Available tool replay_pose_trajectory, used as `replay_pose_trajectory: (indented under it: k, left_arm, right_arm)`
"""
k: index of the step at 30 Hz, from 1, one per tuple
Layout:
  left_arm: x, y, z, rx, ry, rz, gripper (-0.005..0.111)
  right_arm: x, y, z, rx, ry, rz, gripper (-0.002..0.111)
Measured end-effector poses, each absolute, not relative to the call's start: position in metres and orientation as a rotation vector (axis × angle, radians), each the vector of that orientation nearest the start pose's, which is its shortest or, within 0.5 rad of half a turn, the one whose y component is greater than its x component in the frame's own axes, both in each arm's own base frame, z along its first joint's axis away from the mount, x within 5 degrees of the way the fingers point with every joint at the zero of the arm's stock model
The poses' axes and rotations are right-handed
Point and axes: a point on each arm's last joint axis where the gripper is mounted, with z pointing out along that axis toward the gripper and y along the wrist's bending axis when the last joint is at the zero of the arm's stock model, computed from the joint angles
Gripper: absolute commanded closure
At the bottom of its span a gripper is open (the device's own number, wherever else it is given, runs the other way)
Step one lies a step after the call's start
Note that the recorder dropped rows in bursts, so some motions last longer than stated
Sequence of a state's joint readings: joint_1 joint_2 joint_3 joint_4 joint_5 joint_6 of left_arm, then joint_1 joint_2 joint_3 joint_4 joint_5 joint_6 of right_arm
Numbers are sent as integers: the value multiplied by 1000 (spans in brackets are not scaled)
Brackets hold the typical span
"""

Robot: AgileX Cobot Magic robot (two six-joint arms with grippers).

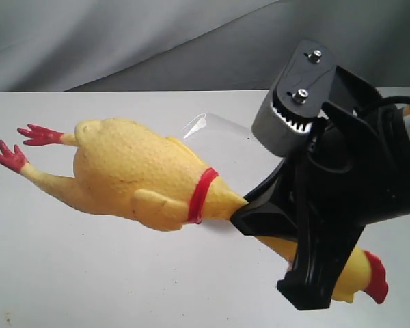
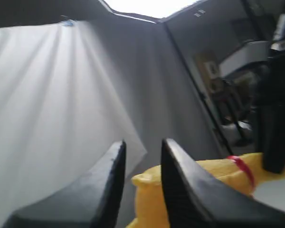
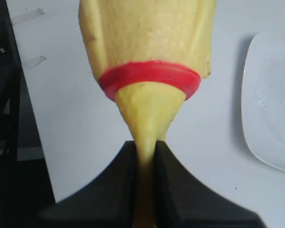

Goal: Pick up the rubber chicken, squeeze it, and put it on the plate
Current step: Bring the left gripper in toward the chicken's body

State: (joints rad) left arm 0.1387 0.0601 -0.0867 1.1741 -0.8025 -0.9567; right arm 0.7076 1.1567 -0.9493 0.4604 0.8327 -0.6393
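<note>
The yellow rubber chicken (image 1: pixel 137 171) hangs in the air above the white table, lying roughly level. Its red feet (image 1: pixel 27 143) point left and its red-combed head (image 1: pixel 376 277) sticks out at the lower right. My right gripper (image 1: pixel 270 236) is shut on its thin neck just past the red band (image 3: pixel 149 76), and the neck is pinched flat between the fingers (image 3: pixel 145 145). The white plate (image 3: pixel 270 104) lies on the table beside the chicken, partly hidden behind it in the exterior view (image 1: pixel 225 137). My left gripper (image 2: pixel 143 141) is open, its fingers apart near the chicken's body (image 2: pixel 204 175).
The white table (image 1: pixel 89 273) spreads under the chicken, with a grey curtain backdrop (image 1: pixel 123 41) behind it. The right arm's black body (image 1: pixel 369 171) fills the right side of the exterior view. A dark stand (image 3: pixel 4 95) sits at the table's edge.
</note>
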Motion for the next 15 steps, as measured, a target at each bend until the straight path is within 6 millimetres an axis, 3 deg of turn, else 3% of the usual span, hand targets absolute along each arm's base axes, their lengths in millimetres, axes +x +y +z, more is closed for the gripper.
replay_pose_trajectory:
  k: [1, 2, 4, 8, 15]
  left_arm:
    - [36, -58, 267, 659, 1060, -210, 48]
    - [40, -61, 280, 750, 1095, -170, 47]
    - [47, -61, 303, 862, 1149, -108, 46]
    - [62, -62, 329, 1012, 1174, -68, 46]
    - [96, -72, 331, 1230, 1139, -68, 46]
  right_arm:
    - [153, 170, 322, -1346, 2093, 580, 108]
    - [153, 170, 322, -1346, 2093, 580, 108]
    - [153, 170, 321, -1342, 2098, 577, 108]
    - [154, 170, 321, -1332, 2101, 571, 108]
    - [163, 169, 317, -1268, 2147, 576, 108]
